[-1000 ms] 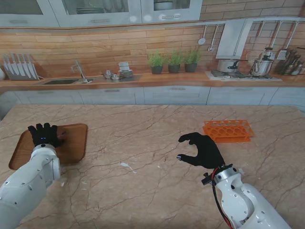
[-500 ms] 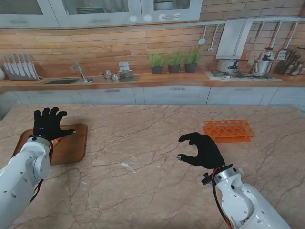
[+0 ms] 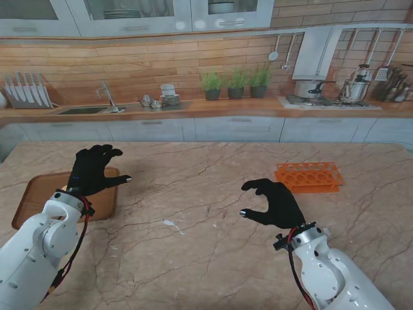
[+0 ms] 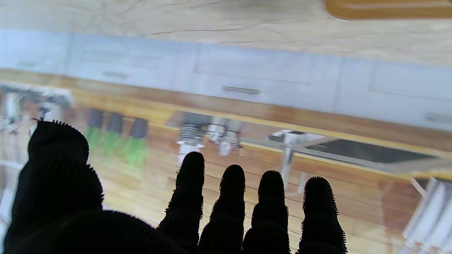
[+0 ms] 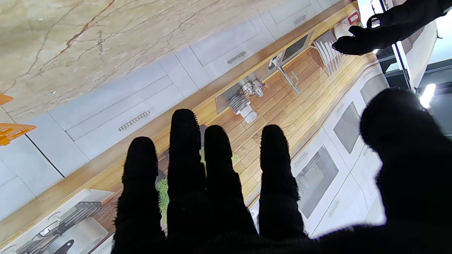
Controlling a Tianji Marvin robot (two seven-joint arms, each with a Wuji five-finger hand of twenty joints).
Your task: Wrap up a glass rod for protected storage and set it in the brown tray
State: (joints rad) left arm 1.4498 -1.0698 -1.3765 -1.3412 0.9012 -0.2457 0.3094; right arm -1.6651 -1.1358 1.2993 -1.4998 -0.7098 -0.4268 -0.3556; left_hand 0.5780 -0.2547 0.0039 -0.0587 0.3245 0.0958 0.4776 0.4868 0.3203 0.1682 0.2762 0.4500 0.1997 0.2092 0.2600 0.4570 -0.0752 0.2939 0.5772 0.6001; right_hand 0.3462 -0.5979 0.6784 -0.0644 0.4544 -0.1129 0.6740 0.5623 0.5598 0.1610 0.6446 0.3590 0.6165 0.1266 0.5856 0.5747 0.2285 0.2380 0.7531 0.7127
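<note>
The brown tray (image 3: 39, 194) lies at the table's left side, and a small pale thing shows in it beside my left wrist; one corner appears in the left wrist view (image 4: 388, 8). My left hand (image 3: 93, 171) hovers over the tray's right edge, raised, with fingers spread and nothing in it. Its fingers (image 4: 229, 197) point toward the kitchen wall. My right hand (image 3: 271, 203) hangs above the table's middle right, fingers curved and apart, holding nothing. I cannot make out a glass rod or wrapping in any view. The left hand (image 5: 388, 24) also shows in the right wrist view.
An orange tube rack (image 3: 308, 176) stands on the table beyond my right hand; its edge shows in the right wrist view (image 5: 9, 132). A small white scrap (image 3: 169, 223) lies on the marble between my arms. The kitchen counter runs behind the table.
My left hand has lifted off the tray's middle and moved right and farther from me. The right hand has stayed where it was.
</note>
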